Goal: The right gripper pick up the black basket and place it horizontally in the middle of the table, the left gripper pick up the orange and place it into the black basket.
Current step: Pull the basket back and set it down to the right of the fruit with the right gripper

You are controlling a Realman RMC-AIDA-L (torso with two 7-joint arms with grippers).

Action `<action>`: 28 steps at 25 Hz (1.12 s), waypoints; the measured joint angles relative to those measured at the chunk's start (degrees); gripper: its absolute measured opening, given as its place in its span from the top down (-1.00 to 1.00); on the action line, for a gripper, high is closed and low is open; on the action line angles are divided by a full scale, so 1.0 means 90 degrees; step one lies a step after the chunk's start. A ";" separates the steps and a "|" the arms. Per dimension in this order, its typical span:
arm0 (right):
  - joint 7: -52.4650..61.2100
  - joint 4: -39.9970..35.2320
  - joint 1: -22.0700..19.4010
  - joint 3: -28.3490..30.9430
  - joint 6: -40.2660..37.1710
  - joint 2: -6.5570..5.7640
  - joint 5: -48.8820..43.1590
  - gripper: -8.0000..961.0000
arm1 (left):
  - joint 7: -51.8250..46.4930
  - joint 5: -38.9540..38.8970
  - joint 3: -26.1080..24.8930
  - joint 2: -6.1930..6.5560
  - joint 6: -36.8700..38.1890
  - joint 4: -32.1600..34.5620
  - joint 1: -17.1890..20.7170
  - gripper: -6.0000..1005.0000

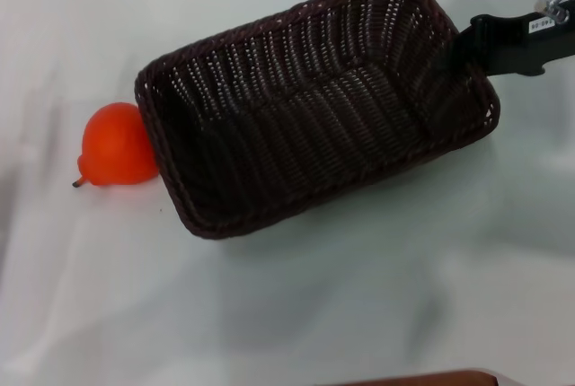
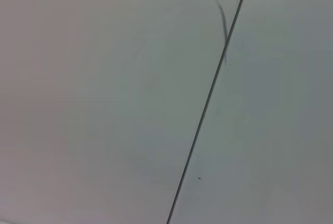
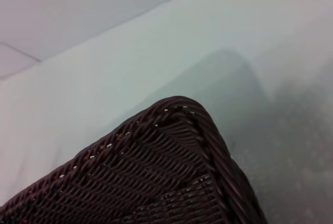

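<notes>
The black basket (image 1: 314,103) lies slanted across the middle of the table (image 1: 287,314), open side up and empty. Its soft shadow spreads wide below and to the right of it. My right gripper (image 1: 463,49) comes in from the right edge and is shut on the rim of the basket's right short end. One basket corner (image 3: 177,146) fills the right wrist view, above the pale tabletop. The orange (image 1: 117,145) rests on the table against the basket's left end, its stem pointing left. My left gripper is out of view; the left wrist view holds only a bare pale wall.
A thin dark seam (image 2: 208,99) runs across the pale wall in the left wrist view. A brown edge (image 1: 422,379) shows at the bottom of the head view. Bare tabletop lies in front of the basket and behind it.
</notes>
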 joint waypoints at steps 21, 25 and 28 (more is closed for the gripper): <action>-0.0389 0.1192 -0.0465 -0.0596 -0.1012 -0.0085 0.1119 0.54 | 0.0000 0.0000 -0.0079 0.0007 0.0094 -0.0010 -0.0019 -0.80; -0.0385 0.1195 -0.0514 -0.0542 -0.0878 -0.0098 0.1115 0.47 | 0.0000 0.0000 -0.0079 0.0035 0.0094 -0.0010 -0.0019 -0.80; -0.0378 0.1130 -0.0510 -0.0473 -0.0726 -0.0115 0.1115 0.23 | 0.0000 0.0000 -0.0086 0.0046 0.0094 -0.0010 -0.0021 -0.80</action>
